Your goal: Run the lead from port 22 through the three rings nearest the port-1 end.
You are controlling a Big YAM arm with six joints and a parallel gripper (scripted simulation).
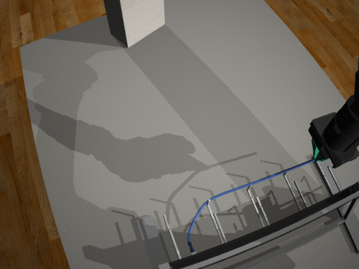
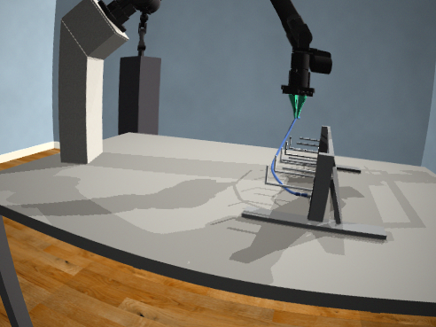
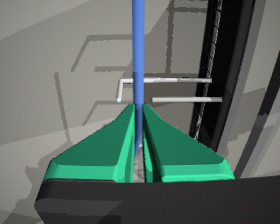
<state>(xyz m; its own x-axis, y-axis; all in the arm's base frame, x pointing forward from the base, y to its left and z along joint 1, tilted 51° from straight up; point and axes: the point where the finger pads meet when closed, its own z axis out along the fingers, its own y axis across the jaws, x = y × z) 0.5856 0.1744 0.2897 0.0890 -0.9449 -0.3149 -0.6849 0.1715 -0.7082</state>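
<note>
The blue lead (image 1: 252,183) (image 2: 282,145) (image 3: 138,41) is plugged into the black patch panel (image 1: 263,232) (image 2: 323,173) near its one end. From there it curves up and runs along the tops of the grey cable-manager rings (image 1: 213,215) (image 2: 290,155) (image 3: 164,81). My gripper (image 1: 316,158) (image 2: 297,115) (image 3: 138,112), with green fingers, is shut on the lead's far part and holds it above the rings at the rack's other end. The lead runs taut from the fingers down towards the rings. The port number plates do not show.
The rack stands on a flat grey foot (image 2: 310,228) near the table's right part, well in from the front edge (image 2: 221,284). A white-grey pillar (image 1: 135,7) (image 2: 80,89) stands at the far left of the table. A dark block (image 2: 138,95) stands behind it.
</note>
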